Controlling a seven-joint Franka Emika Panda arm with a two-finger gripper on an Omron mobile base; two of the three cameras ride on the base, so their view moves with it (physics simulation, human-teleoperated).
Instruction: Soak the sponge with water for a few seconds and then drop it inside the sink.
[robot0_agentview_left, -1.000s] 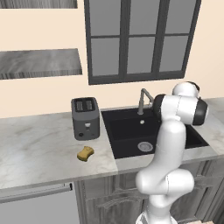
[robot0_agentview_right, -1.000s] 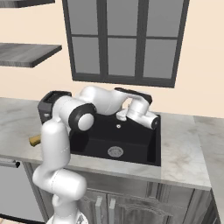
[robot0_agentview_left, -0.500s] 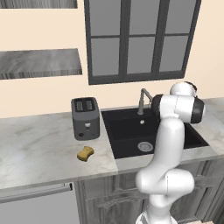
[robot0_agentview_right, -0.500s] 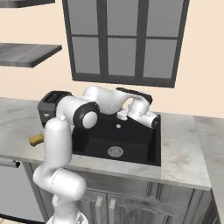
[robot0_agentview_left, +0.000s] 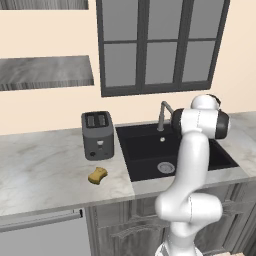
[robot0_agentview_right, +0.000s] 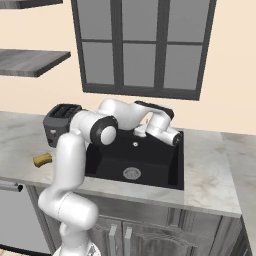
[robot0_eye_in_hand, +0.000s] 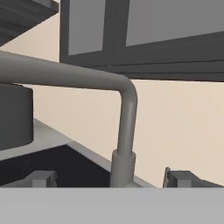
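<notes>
Marble-patterned grey countertop (robot0_agentview_left: 45, 165) runs along a cream wall, with dark grey cabinet fronts (robot0_agentview_left: 125, 227) below it and a dark-framed window (robot0_agentview_left: 160, 45) with grey panes above the sink. Grey floating shelf (robot0_agentview_left: 45, 72) is fixed to the wall left of the window.

Sink (robot0_agentview_left: 145, 150): matte black rectangular basin set into the countertop, round silver drain (robot0_agentview_left: 166, 167) on its floor. Grey gooseneck faucet (robot0_agentview_left: 164, 114) stands at the basin's back edge. No stream visible at the spout in either base view.

Toaster (robot0_agentview_left: 97, 135): dark grey, two slots, upright on the countertop just left of the sink, toward the back edge.

Sponge (robot0_agentview_left: 97, 175): yellow-orange, peanut-shaped, lying flat on the countertop in front of the toaster, near the sink's left edge but apart from it. In the right base view it sits near the countertop's front edge (robot0_agentview_right: 42, 159), just left of the arm.

Arm: reaches from the base over the sink toward the faucet. Gripper (robot0_eye_in_hand: 111, 180) sits at the faucet base by the sink's back edge; in the hand view the faucet's upright pipe stands between the two finger tips (robot0_eye_in_hand: 41, 178), which are spread wide with nothing clamped. Contact with the pipe cannot be judged.
</notes>
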